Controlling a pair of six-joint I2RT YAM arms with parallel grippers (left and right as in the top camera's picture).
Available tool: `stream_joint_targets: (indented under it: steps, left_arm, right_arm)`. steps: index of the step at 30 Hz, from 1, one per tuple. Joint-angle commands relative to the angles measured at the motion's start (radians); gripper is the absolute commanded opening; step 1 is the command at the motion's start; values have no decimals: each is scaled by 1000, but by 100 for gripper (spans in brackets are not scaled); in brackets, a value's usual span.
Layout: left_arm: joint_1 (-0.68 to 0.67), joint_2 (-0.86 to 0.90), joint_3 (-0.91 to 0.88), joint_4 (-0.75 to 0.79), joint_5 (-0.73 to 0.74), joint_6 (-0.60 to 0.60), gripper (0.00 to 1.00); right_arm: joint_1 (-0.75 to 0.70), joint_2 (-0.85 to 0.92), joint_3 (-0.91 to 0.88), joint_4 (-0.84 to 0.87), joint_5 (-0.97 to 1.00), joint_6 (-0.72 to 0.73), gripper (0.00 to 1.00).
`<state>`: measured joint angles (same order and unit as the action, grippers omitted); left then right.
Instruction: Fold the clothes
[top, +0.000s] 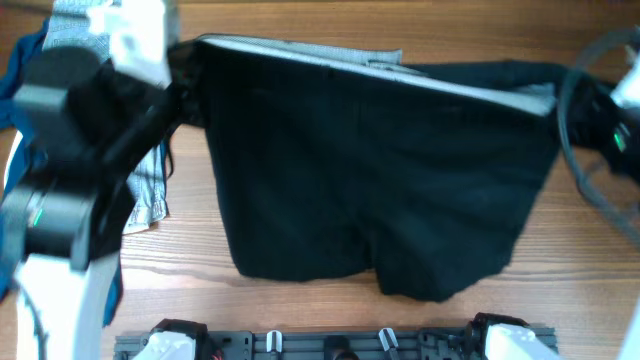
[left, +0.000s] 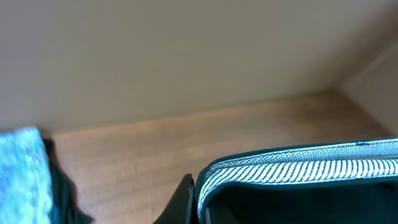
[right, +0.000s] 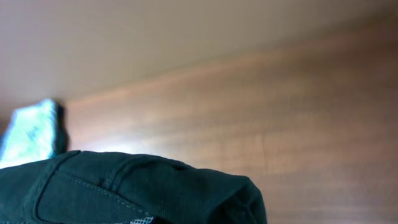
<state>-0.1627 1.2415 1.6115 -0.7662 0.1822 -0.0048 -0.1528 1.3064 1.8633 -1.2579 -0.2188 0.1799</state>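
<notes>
the black shorts (top: 380, 180) lie spread across the middle of the worktop (top: 300, 300), with the waistband (top: 440, 88) along the far side and the two legs pointing to the near edge. the pale grey lining (top: 300, 52) shows as a thin strip just beyond the waistband. in the left wrist view that rim stands up off the wood as a striped, meshy band, and its corner touches a dark finger (left: 180, 200) of the left end effector (top: 185, 85). you see only that one finger, so you cannot tell whether the left end effector is pinching the cloth or merely beside it. at the other corner the right end effector (top: 592, 100) is a blur in the overhead view. in the right wrist view black fabric fills the bottom of the picture and hides the fingers, so you cannot tell its state either. just left of the shorts lies light-blue denim (top: 150, 190), partly hidden by the left arm. deep blue cloth (top: 20, 60) sits at the far left corner. a dark rail (top: 330, 343) runs along the near edge.
</notes>
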Motion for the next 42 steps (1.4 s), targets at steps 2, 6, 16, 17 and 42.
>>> stream_joint_targets:
  steps: [2, 6, 16, 17, 42]
  left_arm:
    - [68, 287, 6, 80, -325, -3, 4]
    - [66, 571, 6, 323, -302, -3, 4]
    - [59, 967, 6, 953, -198, -4, 100]
    - [59, 970, 6, 982, -201, -21, 100]
    - [65, 584, 31, -56, -217, -130, 100]
  right_arm:
    - [-43, 270, -20, 84, 201, -64, 4]
    - [-43, 562, -20, 312, 148, -76, 4]
    - [27, 1030, -20, 1022, 16, -71, 100]
    - [37, 1040, -20, 1066, 15, -75, 100]
    - [169, 634, -505, 264, 63, 126, 100]
